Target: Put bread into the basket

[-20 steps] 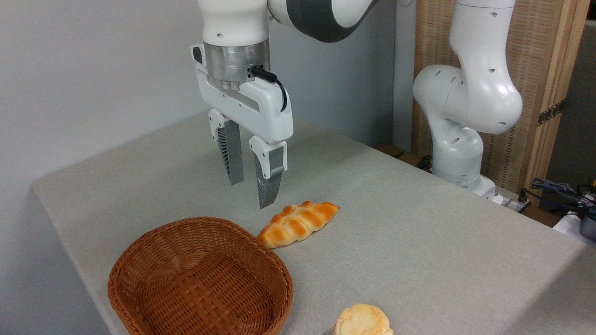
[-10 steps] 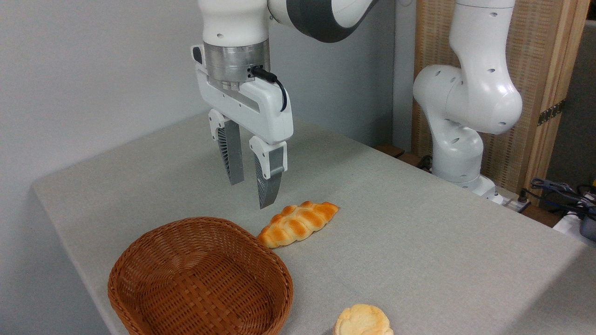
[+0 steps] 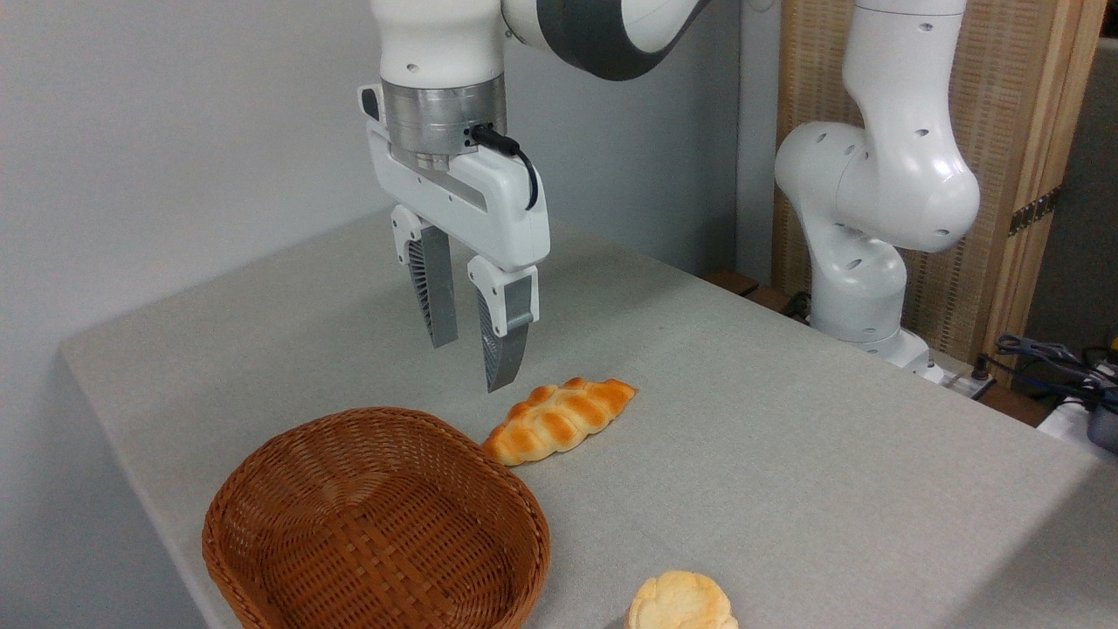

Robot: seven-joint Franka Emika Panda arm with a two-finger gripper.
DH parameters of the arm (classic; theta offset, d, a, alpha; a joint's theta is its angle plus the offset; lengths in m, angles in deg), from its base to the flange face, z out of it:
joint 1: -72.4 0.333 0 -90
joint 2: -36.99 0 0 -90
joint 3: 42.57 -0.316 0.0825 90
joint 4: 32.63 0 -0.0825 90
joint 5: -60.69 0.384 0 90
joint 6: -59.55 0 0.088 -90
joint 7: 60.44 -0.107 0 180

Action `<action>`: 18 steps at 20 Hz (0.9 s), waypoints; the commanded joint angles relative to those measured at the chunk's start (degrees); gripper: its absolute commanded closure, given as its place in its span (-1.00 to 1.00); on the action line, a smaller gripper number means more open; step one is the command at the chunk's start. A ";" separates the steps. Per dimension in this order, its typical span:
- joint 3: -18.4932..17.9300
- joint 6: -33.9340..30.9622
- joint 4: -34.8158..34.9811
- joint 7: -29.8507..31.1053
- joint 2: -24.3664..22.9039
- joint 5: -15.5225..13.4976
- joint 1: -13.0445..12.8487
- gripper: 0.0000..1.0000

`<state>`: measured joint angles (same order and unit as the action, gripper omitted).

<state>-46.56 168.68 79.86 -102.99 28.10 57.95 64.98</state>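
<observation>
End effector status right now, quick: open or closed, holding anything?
End effector: open with a wide gap between the fingers, holding nothing, hanging in the air above the table, up and left of the bread.

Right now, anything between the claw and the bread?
Nothing. In the fixed camera view the open claw hangs above the table, with only air and bare cloth down to the bread.

Place: a robot lab or test room, not a home kitchen.
Arm: a white Franka arm (image 3: 873,183) is fixed at the far edge of the bench (image 3: 786,454).
Bench cover: plain grey cloth, with only toy-like food and a wicker basket (image 3: 376,524) on it.
Walls: bare pale grey.
Backdrop: a woven folding screen (image 3: 1022,131) stands behind the arm.
Clutter: loose cables (image 3: 1048,358) and gear lie at the right edge.
</observation>
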 commanded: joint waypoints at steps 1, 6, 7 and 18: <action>0.03 -0.93 -0.78 0.27 0.45 -0.77 -0.22 -1.00; 0.12 -5.22 -0.17 0.45 0.45 -0.86 -1.54 -1.00; 0.12 -5.94 0.09 0.45 0.45 -0.86 -1.54 -1.00; 0.03 -4.81 8.18 -1.14 0.71 -0.68 -2.15 -1.00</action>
<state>-46.31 163.08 85.36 -103.09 28.97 57.91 63.55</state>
